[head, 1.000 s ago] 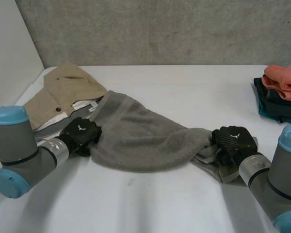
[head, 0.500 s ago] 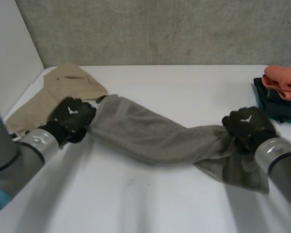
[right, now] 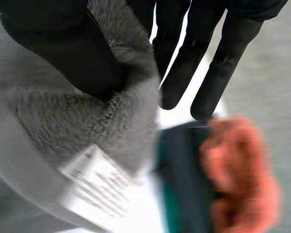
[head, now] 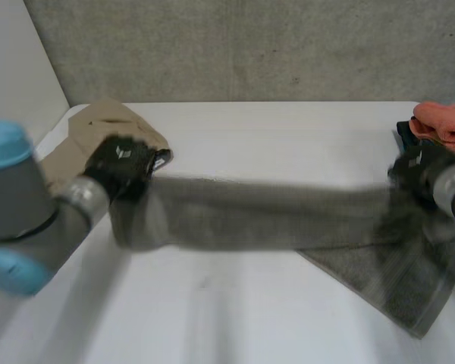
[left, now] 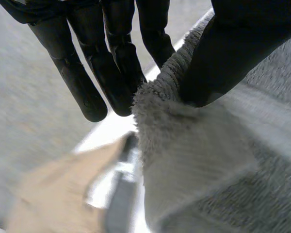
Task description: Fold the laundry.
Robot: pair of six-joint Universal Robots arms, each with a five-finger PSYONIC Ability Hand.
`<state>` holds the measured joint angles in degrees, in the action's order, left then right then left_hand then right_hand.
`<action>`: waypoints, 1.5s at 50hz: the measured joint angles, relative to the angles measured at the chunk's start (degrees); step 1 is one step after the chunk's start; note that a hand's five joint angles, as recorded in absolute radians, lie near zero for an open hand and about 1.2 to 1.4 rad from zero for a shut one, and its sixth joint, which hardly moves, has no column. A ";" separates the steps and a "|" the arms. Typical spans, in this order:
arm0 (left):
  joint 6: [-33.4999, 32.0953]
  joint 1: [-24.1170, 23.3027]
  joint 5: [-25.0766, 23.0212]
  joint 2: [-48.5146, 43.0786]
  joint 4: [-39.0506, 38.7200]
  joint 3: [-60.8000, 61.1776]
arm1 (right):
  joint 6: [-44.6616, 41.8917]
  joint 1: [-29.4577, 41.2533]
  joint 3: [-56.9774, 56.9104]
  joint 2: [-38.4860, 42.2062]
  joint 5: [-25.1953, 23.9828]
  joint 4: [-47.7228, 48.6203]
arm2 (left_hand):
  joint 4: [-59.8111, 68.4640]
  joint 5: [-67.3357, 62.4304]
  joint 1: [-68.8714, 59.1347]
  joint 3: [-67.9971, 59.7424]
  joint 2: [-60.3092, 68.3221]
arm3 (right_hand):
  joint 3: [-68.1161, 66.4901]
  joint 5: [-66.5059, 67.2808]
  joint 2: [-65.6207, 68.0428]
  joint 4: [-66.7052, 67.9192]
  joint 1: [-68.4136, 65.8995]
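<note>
You have the grey towel's edge pinched between thumb and fingers of left hand and right hand alike, bare table below its span, folded stack just beyond right fingertips.

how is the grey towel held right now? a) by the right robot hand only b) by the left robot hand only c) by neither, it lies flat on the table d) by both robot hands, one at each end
D: the left robot hand pinches one end of the grey towel and the right robot hand pinches the other, each with its thumb pressing the cloth against its fingers in its own wrist view, so the towel stretches between them.
</note>
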<state>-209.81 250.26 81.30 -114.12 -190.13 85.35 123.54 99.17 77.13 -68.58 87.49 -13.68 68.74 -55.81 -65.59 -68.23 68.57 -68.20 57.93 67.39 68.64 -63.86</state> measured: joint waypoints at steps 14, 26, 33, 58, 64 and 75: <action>-7.03 -4.75 10.63 -20.57 -11.32 -49.21 | 7.23 0.22 -19.35 3.21 1.00 47.53 | 0.08 -1.11 0.00 -0.21 0.11 | -0.18 0.56 0.34 0.15 0.00; -0.52 -2.49 9.21 -13.65 -16.59 -43.37 | 9.22 1.01 -14.82 5.68 -1.61 46.62 | 0.17 -1.84 0.00 -0.21 0.19 | -0.18 1.13 0.34 0.15 0.00; 2.44 -2.84 9.38 -12.56 -16.79 -28.02 | 14.31 1.47 -8.03 8.62 -2.06 42.05 | 0.19 -1.84 0.00 -0.29 0.27 | -0.18 1.13 0.34 0.15 0.00; -0.60 -2.65 9.93 12.18 1.82 16.94 | 8.46 1.03 7.99 4.24 -4.56 -0.47 | 0.20 -1.84 0.00 -0.29 0.27 | -0.18 1.13 0.34 0.15 0.00; -7.23 -2.13 9.84 23.62 13.42 25.96 | -5.32 -2.62 17.35 -4.91 -4.37 -9.00 | 0.20 -1.84 0.00 -0.29 0.27 | -0.18 1.13 0.34 0.15 0.00; -11.60 -2.97 9.61 19.44 16.76 28.54 | -13.49 -6.32 25.04 -7.95 -5.40 -6.65 | 0.20 -1.84 0.00 -0.29 0.27 | -0.18 1.14 0.34 0.15 0.00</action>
<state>-221.41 247.29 90.91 -94.68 -173.37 113.89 110.05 92.85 102.17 -76.53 82.09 -20.34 68.94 -57.65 -65.59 -68.52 68.84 -68.39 59.07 67.73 68.79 -63.86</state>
